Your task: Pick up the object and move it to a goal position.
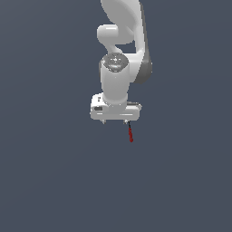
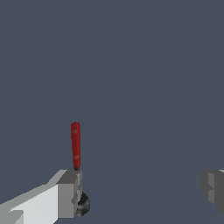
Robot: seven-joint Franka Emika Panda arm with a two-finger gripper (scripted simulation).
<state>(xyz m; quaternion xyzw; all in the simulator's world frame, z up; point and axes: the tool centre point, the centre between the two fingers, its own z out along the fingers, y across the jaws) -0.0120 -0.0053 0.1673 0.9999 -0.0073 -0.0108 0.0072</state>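
Red rod (image 2: 75, 144) beside one finger (image 2: 70, 193) of the wide-spread gripper (image 2: 142, 190)
Low in frame centre, its dark end seemingly touches that finger

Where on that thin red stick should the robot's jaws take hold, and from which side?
Probably across the middle of the red stick, coming straight down from above. It lies flat and is much narrower than the open gripper, so the jaws could close across its width. Right now it sits beside one finger, not centred, so the gripper should shift sideways first.
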